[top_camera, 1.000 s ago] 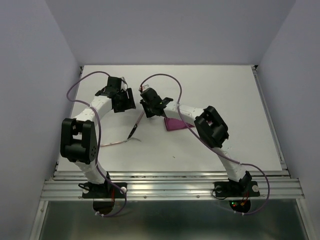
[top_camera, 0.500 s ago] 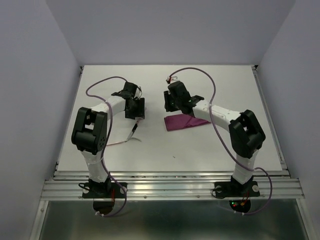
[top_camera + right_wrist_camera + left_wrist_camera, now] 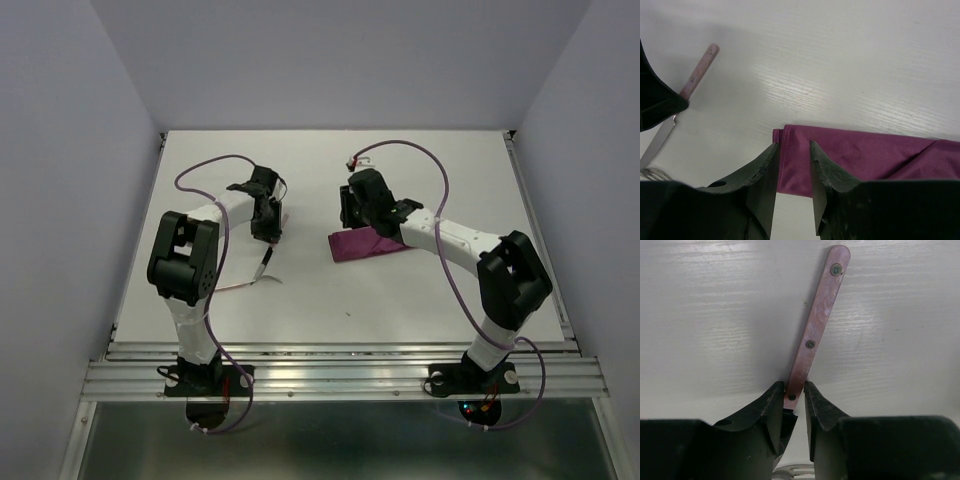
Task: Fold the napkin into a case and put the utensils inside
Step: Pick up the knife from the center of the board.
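Newly closed, left end effector (image 3: 792, 391) pinches the utensil (image 3: 816, 325), which could slip; right end effector (image 3: 793, 152), part open, hovers above the napkin (image 3: 865, 155) near its 9 o'clock edge.

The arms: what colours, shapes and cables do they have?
The left arm and right arm have white links and bulky black joints, on black bases. A thin purple cable loops along each. The left gripper and right gripper are black, each with two tapered fingers.
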Controlling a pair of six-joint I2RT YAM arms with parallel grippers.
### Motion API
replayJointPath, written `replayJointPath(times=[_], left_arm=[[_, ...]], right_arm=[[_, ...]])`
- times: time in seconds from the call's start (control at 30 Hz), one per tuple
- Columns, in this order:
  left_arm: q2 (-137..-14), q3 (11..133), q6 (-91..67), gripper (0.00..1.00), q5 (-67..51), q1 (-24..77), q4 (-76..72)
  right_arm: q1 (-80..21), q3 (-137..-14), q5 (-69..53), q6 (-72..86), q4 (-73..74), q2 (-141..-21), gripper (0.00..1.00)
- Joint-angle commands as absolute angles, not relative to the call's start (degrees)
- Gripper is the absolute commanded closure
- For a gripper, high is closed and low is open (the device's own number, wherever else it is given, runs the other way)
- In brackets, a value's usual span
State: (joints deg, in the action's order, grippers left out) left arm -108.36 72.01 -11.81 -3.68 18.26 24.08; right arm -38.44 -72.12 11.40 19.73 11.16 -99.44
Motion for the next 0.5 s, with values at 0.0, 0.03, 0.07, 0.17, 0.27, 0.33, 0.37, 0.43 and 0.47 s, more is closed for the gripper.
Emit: replayJointPath(times=[0.0, 0.03, 0.07, 0.17, 0.27, 0.33, 0.37, 0.43, 0.47], left_arm=[[-108.1, 71.4, -10.7, 0.66, -2.0, 18.2, 27.3], [-107.9, 71.0, -10.6, 0.67, -2.4, 18.2, 27.2], [-108.1, 71.0, -10.4, 0.69, -2.6, 18.2, 26.7], [-109.2, 72.2, -10.1, 0.95, -2.5, 18.2, 26.6], [-110.5, 76.3, -9.7, 1.0, -1.1, 18.2, 27.5], [-110.5, 80.5, -9.3, 1.0, 0.0, 18.2, 27.9], [-110.4, 82.0, -9.0, 1.0, 1.3, 18.2, 28.2], [-110.2, 86.4, -8.2, 1.0, 1.1, 18.2, 28.5], [-110.2, 87.6, -7.4, 1.0, 1.0, 18.2, 28.7]], right_arm=[[-38.4, -71.6, 13.2, 20.2, 8.9, -95.8, 0.64], [-38.4, -71.6, 13.1, 20.3, 8.9, -95.8, 0.64], [-38.4, -71.5, 13.1, 20.4, 8.9, -95.7, 0.64], [-38.4, -71.7, 12.9, 20.7, 9.0, -95.9, 0.64], [-38.4, -71.5, 12.7, 21.2, 9.0, -95.9, 0.64], [-38.4, -71.5, 12.8, 21.8, 8.9, -95.6, 0.64], [-38.4, -71.3, 13.0, 22.0, 9.0, -95.5, 0.64], [-38.4, -71.0, 13.3, 22.3, 9.0, -95.0, 0.64], [-37.9, -70.8, 13.4, 22.5, 9.0, -94.8, 0.64]])
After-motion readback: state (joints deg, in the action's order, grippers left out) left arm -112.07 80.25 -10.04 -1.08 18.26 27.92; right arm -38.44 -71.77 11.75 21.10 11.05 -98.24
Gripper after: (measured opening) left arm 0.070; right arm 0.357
